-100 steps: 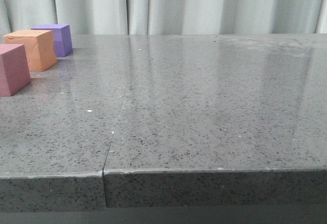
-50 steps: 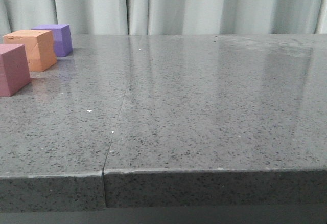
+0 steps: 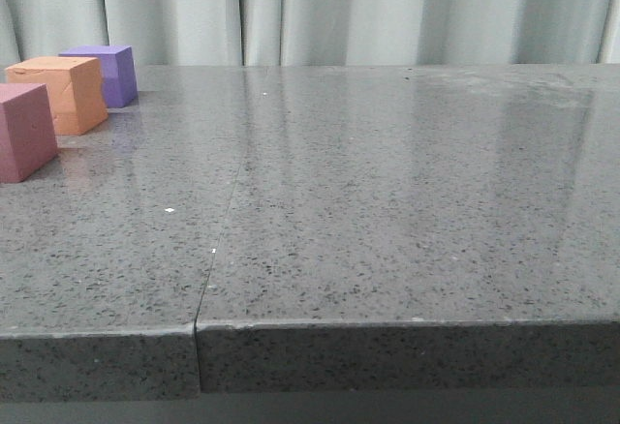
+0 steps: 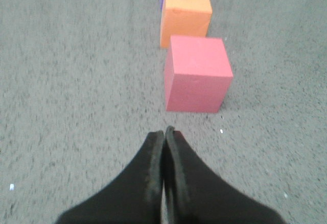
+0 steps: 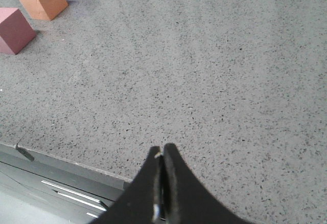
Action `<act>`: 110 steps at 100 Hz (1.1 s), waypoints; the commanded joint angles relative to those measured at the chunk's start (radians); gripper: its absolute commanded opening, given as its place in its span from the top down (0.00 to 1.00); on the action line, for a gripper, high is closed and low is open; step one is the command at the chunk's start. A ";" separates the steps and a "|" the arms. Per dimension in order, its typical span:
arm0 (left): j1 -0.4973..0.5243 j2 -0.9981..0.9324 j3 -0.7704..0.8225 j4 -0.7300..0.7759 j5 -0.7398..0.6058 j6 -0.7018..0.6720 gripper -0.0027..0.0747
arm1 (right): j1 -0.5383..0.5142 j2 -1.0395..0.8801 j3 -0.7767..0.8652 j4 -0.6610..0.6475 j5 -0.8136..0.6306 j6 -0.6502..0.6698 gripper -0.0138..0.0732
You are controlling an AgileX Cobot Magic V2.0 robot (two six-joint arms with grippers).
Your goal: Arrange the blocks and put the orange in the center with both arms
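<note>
Left wrist view, pink cube [image 4: 198,74] just beyond closed left claw [image 4: 164,132], apparently untouched.

Pink cube [image 3: 24,131], orange cube [image 3: 66,93], purple cube [image 3: 108,74] aligned, upright.

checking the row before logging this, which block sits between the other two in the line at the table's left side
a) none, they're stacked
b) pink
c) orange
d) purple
c, the orange block stands on the table between the pink block nearer the camera and the purple block farther back, all three resting on the surface in a row.
</note>
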 commanded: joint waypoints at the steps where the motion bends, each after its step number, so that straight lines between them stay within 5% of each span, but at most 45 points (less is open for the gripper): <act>1: 0.033 -0.027 0.030 -0.060 -0.186 0.105 0.99 | -0.002 0.008 -0.023 -0.009 -0.071 -0.010 0.92; 24: 0.109 -0.137 0.168 -0.188 -0.342 0.335 0.99 | -0.002 0.008 -0.023 -0.009 -0.071 -0.010 0.92; 110: 0.158 -0.483 0.483 -0.288 -0.524 0.416 0.99 | -0.002 0.008 -0.023 -0.009 -0.071 -0.010 0.92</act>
